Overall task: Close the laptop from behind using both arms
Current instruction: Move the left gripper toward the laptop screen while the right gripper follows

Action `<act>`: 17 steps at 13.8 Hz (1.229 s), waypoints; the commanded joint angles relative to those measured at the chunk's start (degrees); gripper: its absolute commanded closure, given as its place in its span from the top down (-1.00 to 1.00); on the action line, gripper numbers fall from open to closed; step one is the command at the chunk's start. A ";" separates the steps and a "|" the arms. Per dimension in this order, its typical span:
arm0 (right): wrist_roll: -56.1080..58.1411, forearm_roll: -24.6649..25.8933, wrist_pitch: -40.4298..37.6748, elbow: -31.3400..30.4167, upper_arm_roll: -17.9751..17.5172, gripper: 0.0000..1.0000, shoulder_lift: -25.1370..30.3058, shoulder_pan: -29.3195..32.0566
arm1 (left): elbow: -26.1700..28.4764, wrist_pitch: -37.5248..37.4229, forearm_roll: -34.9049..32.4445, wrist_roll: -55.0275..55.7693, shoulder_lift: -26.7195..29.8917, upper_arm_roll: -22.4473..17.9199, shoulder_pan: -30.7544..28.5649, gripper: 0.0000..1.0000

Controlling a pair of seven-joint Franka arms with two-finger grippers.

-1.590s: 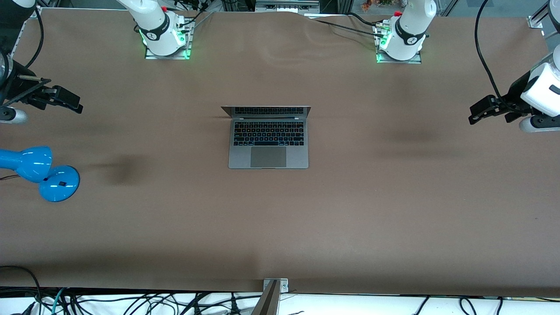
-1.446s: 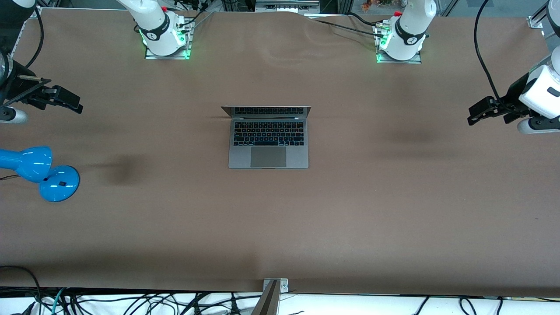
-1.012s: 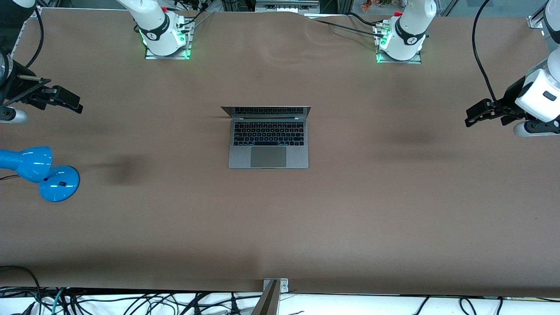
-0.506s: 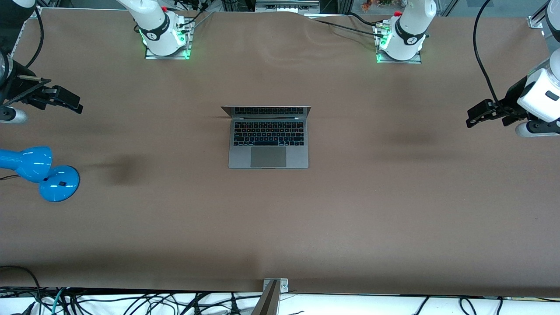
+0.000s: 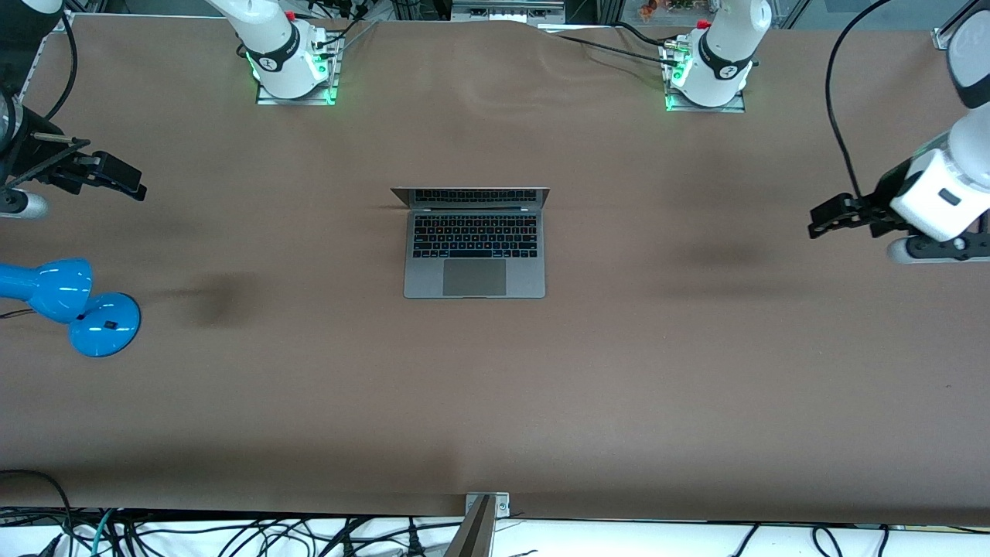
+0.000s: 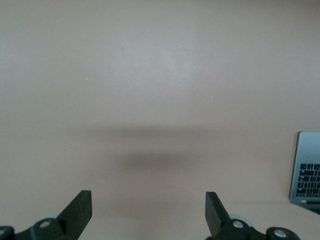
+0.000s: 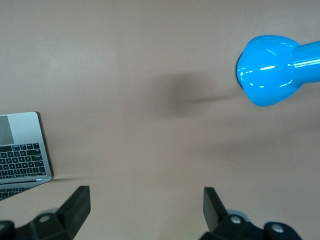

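Front view: laptop (image 5: 474,244) open mid-counter (image 5: 619,371), lid toward the bases; blue lamp (image 5: 69,302) near the right arm's edge; left claw (image 5: 831,219) and right claw (image 5: 116,179) both released.

The laptop (image 5: 474,251) is space-grey with black keys and a darker grey trackpad. The desk lamp (image 5: 66,302) is glossy bright blue. The surface (image 5: 619,371) is plain matte brown — both end effectors, left (image 5: 826,220) and right (image 5: 124,182), are black.

The left end effector (image 5: 821,220) hangs open over the left arm's end of the surface (image 5: 619,371), the right end effector (image 5: 128,179) open over its own end.
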State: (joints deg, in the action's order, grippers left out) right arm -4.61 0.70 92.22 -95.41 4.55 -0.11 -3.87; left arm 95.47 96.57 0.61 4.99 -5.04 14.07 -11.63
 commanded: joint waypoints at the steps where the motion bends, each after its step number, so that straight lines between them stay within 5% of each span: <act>1: 0.48 -0.53 -0.11 0.66 -0.16 1.00 -0.06 0.35 | -1.69 -2.00 1.06 -0.86 -0.94 2.19 0.55 1.00; 8: 0.48 -0.53 -0.11 0.66 -0.16 1.00 -0.06 0.35 | -2.30 -3.67 6.06 6.59 -4.45 7.28 1.08 1.00; 17: 0.48 -0.53 -0.11 0.66 -0.16 1.00 -0.06 0.35 | -1.16 -4.11 11.96 32.17 -6.21 8.96 14.41 1.00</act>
State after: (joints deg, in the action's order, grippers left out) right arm -4.61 0.70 92.22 -95.39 4.55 -0.12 -3.87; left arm 95.37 93.61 11.56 32.41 -10.36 23.44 -0.74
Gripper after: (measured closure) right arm 0.000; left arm 0.000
